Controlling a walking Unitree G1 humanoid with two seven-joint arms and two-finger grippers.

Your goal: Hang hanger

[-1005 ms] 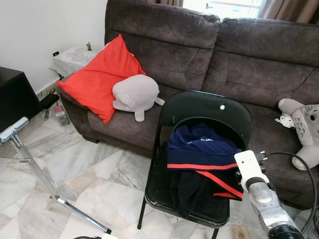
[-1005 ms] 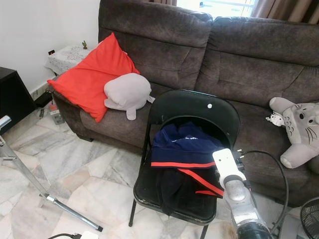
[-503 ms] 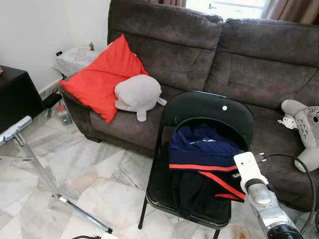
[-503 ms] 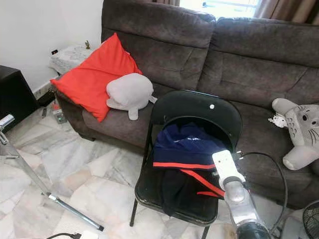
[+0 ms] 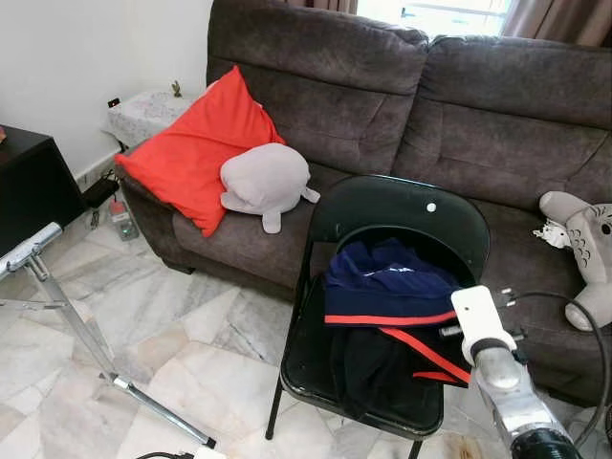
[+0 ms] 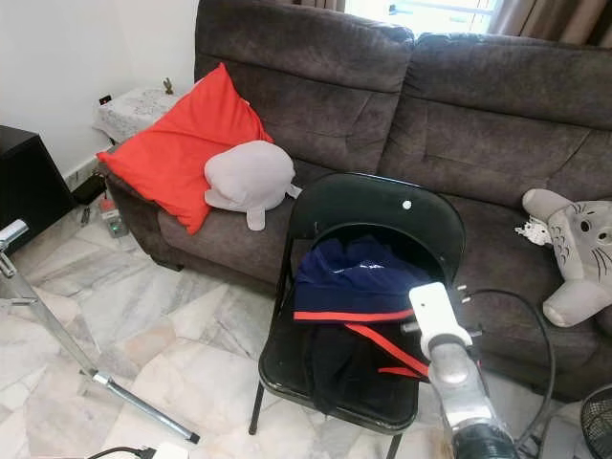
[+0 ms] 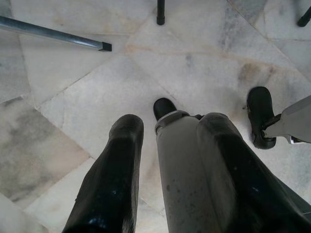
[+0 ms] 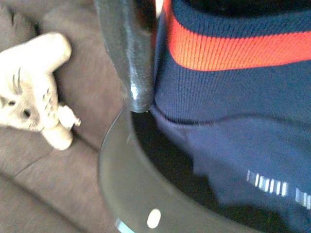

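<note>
A dark brown sofa (image 5: 459, 105) stands against a white wall (image 5: 86, 48) on a pale marble floor (image 5: 143, 344), daylight entering a curtained window (image 5: 435, 11) behind it.

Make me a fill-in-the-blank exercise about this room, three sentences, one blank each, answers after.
1. The navy garment with red stripes lies on the black folding ____.
2. The cushion leaning on the sofa is coloured ____.
3. The round grey plush rests against the red ____.

Missing words: chair; red; cushion
</note>
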